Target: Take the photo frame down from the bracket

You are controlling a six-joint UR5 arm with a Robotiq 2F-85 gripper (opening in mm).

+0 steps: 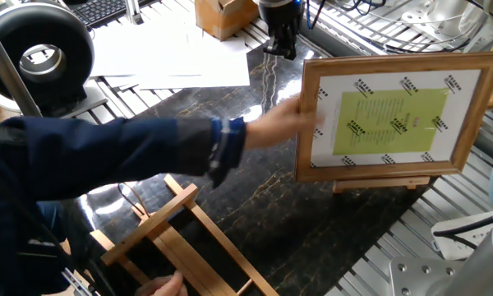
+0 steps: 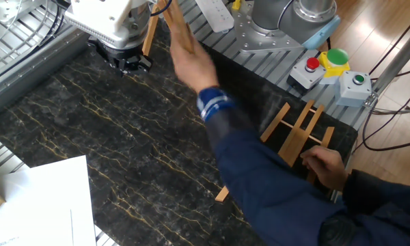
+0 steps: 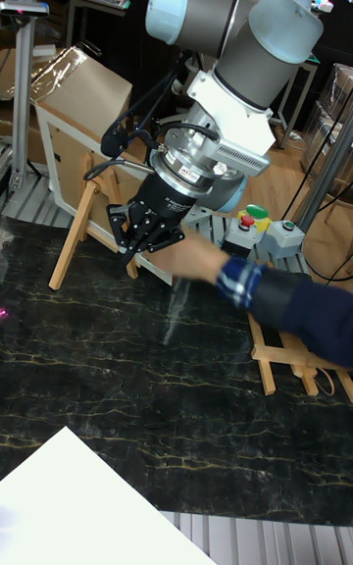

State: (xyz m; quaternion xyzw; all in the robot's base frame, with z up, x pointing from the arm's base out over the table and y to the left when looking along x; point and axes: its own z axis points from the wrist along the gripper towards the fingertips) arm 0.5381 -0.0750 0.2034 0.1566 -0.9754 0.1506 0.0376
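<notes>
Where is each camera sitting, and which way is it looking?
One fixed view: high, from the robot's side, looking down at the photo frame front on the bracket; only the tool tip shows, plus a person's arm.
The other fixed view: high, opposite the robot, looking down the dark table; white tool housing at top left.
Tall fixed view: low, facing the robot; whole arm, closed tool, frame's back.
All three share the tool and the person's hand.
</notes>
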